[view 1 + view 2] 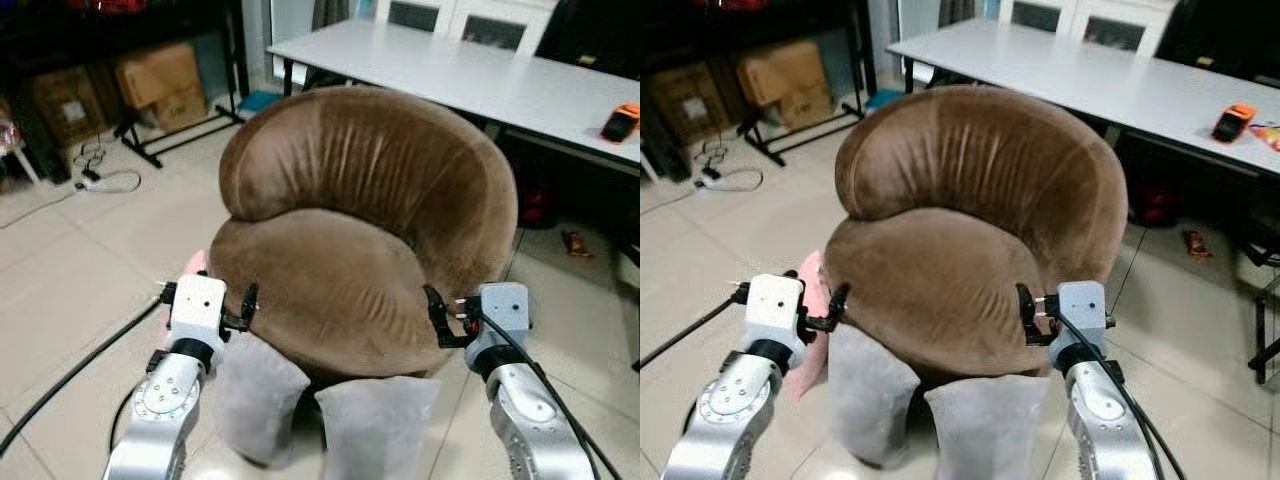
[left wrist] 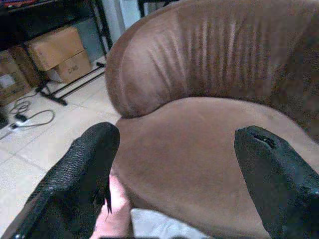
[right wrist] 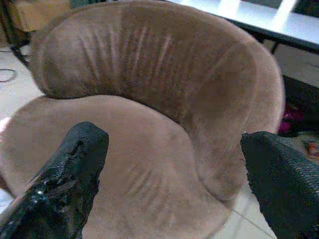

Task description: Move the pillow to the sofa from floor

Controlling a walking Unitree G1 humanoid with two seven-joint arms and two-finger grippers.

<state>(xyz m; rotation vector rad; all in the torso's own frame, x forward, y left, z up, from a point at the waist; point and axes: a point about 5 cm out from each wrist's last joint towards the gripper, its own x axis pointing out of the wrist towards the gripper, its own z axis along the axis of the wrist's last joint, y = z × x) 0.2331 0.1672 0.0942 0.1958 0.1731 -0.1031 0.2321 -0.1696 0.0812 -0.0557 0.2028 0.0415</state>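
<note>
Two grippers are hovering at the front of the brown sofa, which is sitting across the middle of the head views: the left gripper is showing at lower left of the frame beside the seat's front corner, and the right gripper at lower right beside the opposite corner. Both are standing with their black fingers spread wide and nothing between them, as the wrist views are showing, each pair framing the bare seat cushion. Only a sliver of the pillow is showing, a pink shape lying low on the tiled floor at the lower left of the right eye view, tucked against the sofa's side just behind the left gripper; its pink edge is also peeking out beside the left gripper's finger in the left wrist view. Nothing is being held, so the pick-up appears not yet begun. Risk from here is lying mostly in the reach: the pillow is sitting low and half hidden by the arm, so the left gripper could be closing on air or pinching only a corner that slips free on the lift. Bending down beside the seat could also be knocking an arm against the sofa, or nudging the pillow further under it.
</note>
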